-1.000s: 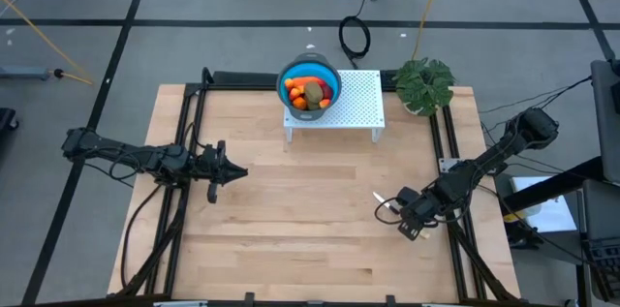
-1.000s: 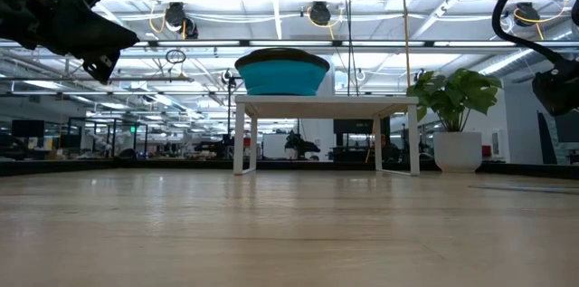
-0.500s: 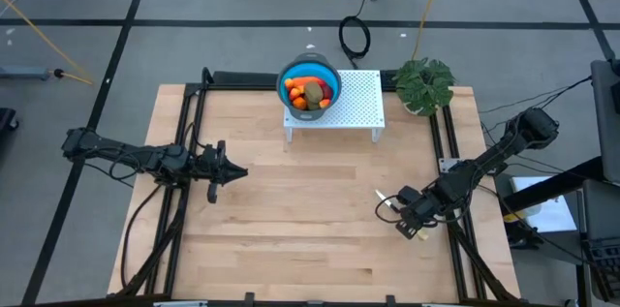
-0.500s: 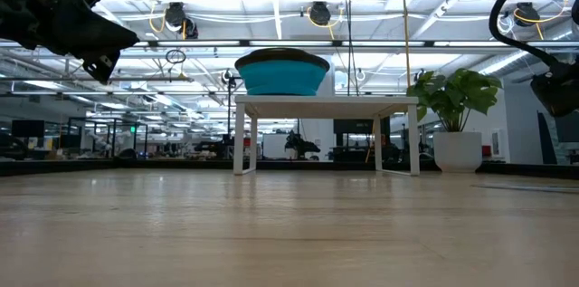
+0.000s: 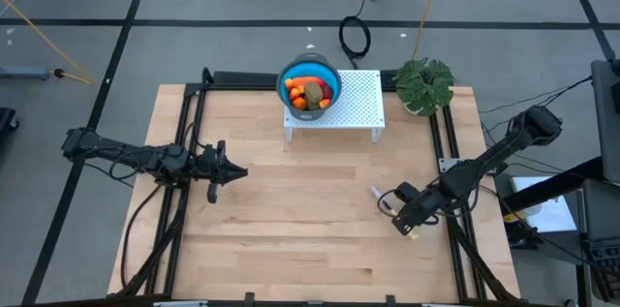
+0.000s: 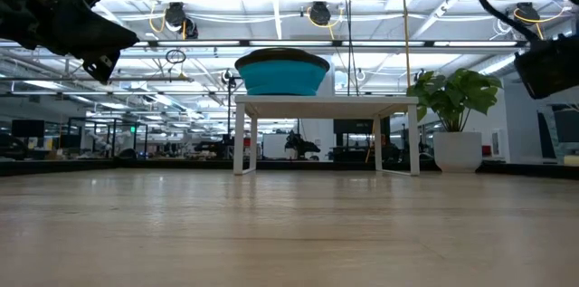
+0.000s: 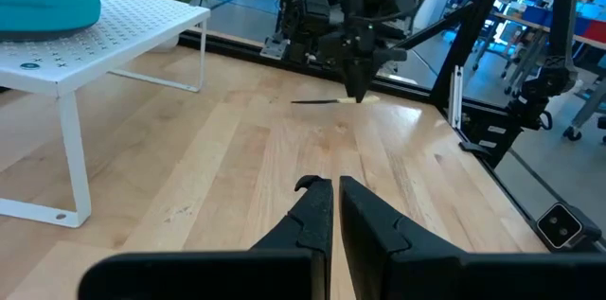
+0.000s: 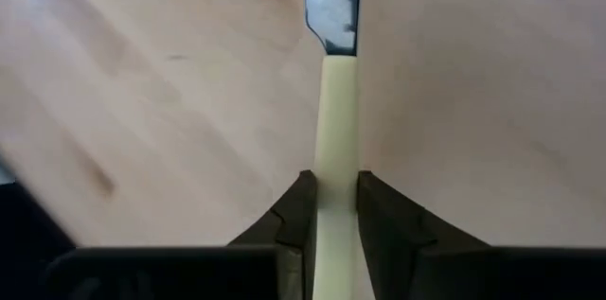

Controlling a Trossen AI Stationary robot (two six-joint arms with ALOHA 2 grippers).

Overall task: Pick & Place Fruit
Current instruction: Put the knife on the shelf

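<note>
Since a second ago the right tool [image 5: 387,201] has shifted a little left and farther from the near edge, carrying the knife [image 8: 335,139] with it; its fingers [image 8: 295,210] are clamped on the pale handle, the blade pointing left over the worktop [image 5: 291,230]. The left tool [image 5: 235,172] hangs over the worktop's left side, fingers together and holding nothing. The fruit [image 5: 309,93] lies piled in the bowl [image 5: 287,79] on the white rack [image 5: 360,104] at the far edge, beside a plant [image 5: 423,84]. No writing can be read.
</note>
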